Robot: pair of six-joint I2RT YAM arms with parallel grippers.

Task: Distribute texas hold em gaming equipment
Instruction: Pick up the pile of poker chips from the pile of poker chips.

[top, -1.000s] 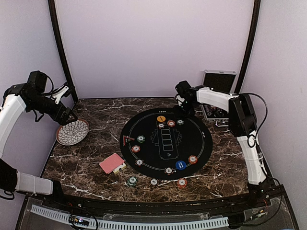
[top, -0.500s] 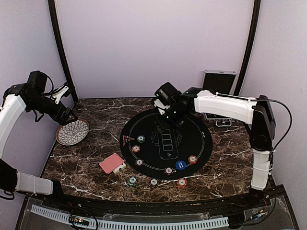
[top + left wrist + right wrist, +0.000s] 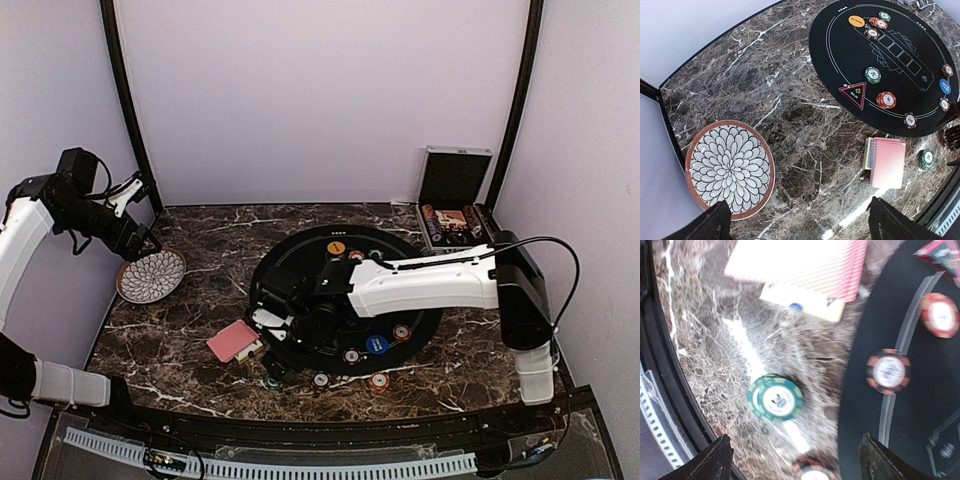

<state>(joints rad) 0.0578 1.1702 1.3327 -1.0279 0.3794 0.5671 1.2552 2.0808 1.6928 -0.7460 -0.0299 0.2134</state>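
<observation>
The green chip [image 3: 775, 397] lies flat on the bare table [image 3: 200, 240], just off the near-left rim of the black mat [image 3: 290, 262] and close to the table's near edge. The deck of red-backed cards [image 3: 805, 270] is stacked just beyond it. The right claw [image 3: 792, 440] is held over this chip with its jaws spread wide and nothing gripped. The left claw [image 3: 800, 220] is equally wide and empty, well apart above the patterned plate [image 3: 730, 167].

Several slips may be expected. The chip is thin and flush with the marble, so it could be pushed rather than pinched and sent towards the near edge. The deck could be clipped by a finger and fanned out. The right forearm [image 3: 430, 285] is stretched across the mat, so laid chips could be swept out of place if it is carried low.

Thirteen chips are counted across the views, ten on the mat and three on the table by the near edge. One is orange [image 3: 336, 247], one blue [image 3: 377, 344], three read as green, and the rest are red or dark with white centres. Two decks are seen; their cards cannot be counted. One triangular marker [image 3: 853, 93], one plate, one mat and one open case [image 3: 455, 205] are also counted.
</observation>
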